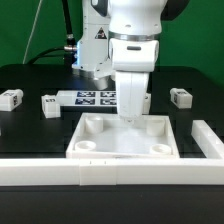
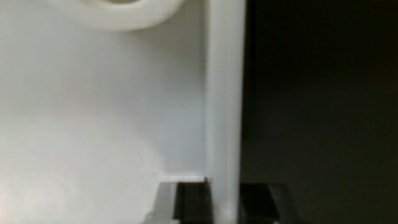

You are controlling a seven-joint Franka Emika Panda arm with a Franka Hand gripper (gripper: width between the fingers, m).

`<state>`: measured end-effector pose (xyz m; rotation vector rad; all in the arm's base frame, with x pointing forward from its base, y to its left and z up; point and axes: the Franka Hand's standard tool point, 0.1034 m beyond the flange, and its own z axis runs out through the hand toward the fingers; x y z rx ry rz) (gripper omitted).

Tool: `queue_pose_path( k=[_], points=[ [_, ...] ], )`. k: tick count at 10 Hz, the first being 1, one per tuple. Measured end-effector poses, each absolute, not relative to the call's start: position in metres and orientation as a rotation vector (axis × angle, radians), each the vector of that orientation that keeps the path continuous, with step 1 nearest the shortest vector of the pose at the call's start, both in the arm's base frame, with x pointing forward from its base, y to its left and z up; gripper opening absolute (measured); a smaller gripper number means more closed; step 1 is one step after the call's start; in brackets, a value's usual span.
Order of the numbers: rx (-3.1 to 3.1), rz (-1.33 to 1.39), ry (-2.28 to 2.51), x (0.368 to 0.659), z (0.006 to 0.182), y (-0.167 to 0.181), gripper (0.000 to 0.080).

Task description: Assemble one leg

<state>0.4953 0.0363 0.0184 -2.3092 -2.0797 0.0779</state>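
Three tagged white blocks lie loose on the black desk, all well apart from the gripper: one leg by the desk edge at the exterior view's left, a second leg just beside the marker board, a third leg toward the opposite edge. The gripper stands over the far wall of the square panel. The wrist view shows the fingers: slightly parted, one on each side of that thin wall; whether they clamp it I cannot tell
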Motion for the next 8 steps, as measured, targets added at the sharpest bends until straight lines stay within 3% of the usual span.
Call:
queue_pose_path(
  k=[8],
  points=[
    [-2.215, 0.056, -2.195, 0.5003, 0.0159, 0.0494, 0.0059]
  ],
)
